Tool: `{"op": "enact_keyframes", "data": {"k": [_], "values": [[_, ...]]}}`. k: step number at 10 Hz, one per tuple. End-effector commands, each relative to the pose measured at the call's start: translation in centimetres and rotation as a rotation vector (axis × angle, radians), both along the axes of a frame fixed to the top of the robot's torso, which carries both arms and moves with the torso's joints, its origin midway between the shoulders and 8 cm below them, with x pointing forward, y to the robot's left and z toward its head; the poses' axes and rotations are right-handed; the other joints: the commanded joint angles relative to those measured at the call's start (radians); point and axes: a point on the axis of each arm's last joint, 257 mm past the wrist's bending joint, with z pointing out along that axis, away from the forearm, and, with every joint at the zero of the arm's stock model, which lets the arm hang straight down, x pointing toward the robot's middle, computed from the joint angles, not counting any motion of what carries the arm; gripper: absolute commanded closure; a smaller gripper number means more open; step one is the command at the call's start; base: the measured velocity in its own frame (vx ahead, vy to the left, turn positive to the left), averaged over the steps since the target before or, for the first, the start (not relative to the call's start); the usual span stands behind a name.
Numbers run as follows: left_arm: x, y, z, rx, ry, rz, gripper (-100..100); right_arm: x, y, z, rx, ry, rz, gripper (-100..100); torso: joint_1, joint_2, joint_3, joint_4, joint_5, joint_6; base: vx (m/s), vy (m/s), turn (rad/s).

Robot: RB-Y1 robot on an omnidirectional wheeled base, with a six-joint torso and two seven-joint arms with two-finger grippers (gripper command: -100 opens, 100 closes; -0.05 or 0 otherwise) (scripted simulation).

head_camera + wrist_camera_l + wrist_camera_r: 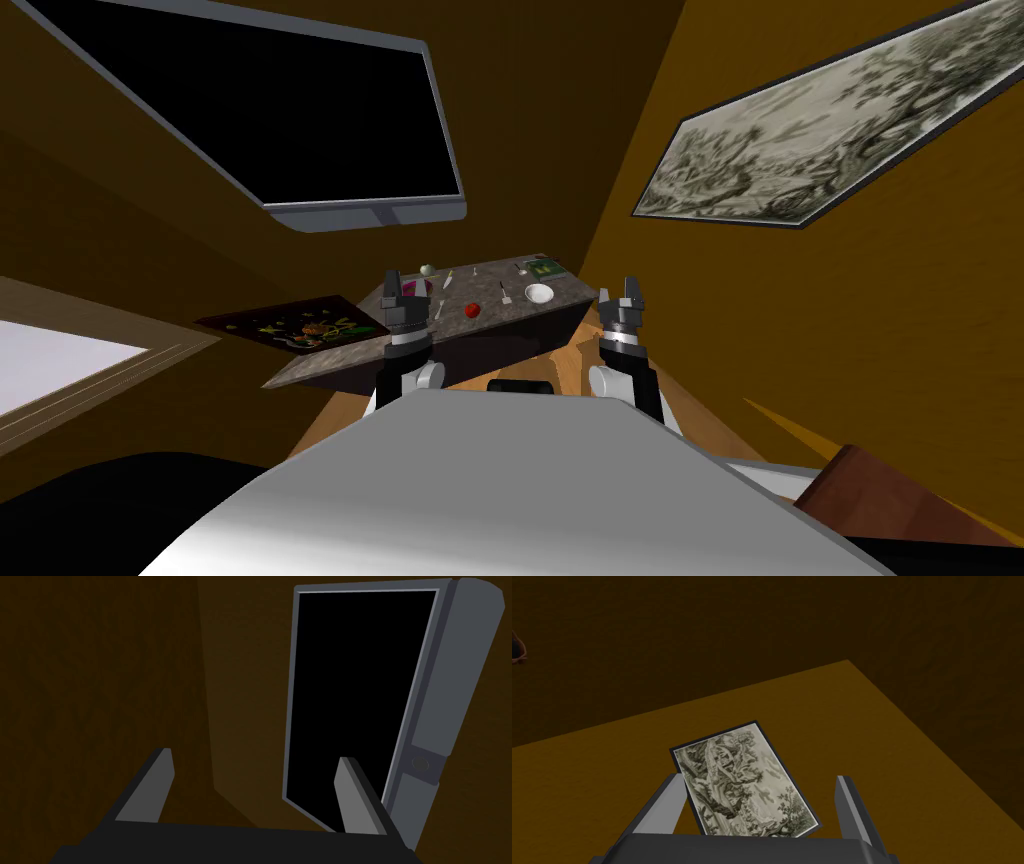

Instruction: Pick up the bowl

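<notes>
Head view: both arms are up close in front of me, left pincer (406, 289) and right pincer (620, 292) spread wide and holding nothing, while the white bowl (539, 293) sits untouched further out toward the bench's (505, 312) right end, so the whole reach-and-grab's still to do, I'd say.

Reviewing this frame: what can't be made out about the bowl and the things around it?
Head view, bowl on the table: too small to tell if it holds anything.
Head view, utensils beside it: too small to identify.
Head view, pink item: partly hidden behind the left gripper.
</notes>
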Motion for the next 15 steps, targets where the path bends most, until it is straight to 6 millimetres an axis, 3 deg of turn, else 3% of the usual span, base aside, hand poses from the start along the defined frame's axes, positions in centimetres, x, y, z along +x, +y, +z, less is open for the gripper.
{"op": "enact_keyframes", "data": {"k": [1,8,15], "values": [[0.0,0.0,0.0,0.000,0.000,0.000,0,0.0,0.0,-0.1,-0.051,0.010,0.000,-100,0.000,0.000,0.000,0.000,0.000,0.000,-0.024,0.021,0.072],[0.0,0.0,0.0,0.000,0.000,0.000,0,-0.2,-2.6,-2.3,-0.480,0.100,-0.086,-100,0.008,0.008,0.005,0.002,0.002,0.000,-0.093,0.099,0.182],[0.0,0.0,0.0,0.000,0.000,0.000,0,-0.2,-4.3,-4.4,-0.765,0.165,-0.141,-100,0.005,0.004,0.003,0.001,0.001,0.000,-0.053,0.087,0.127]]}}
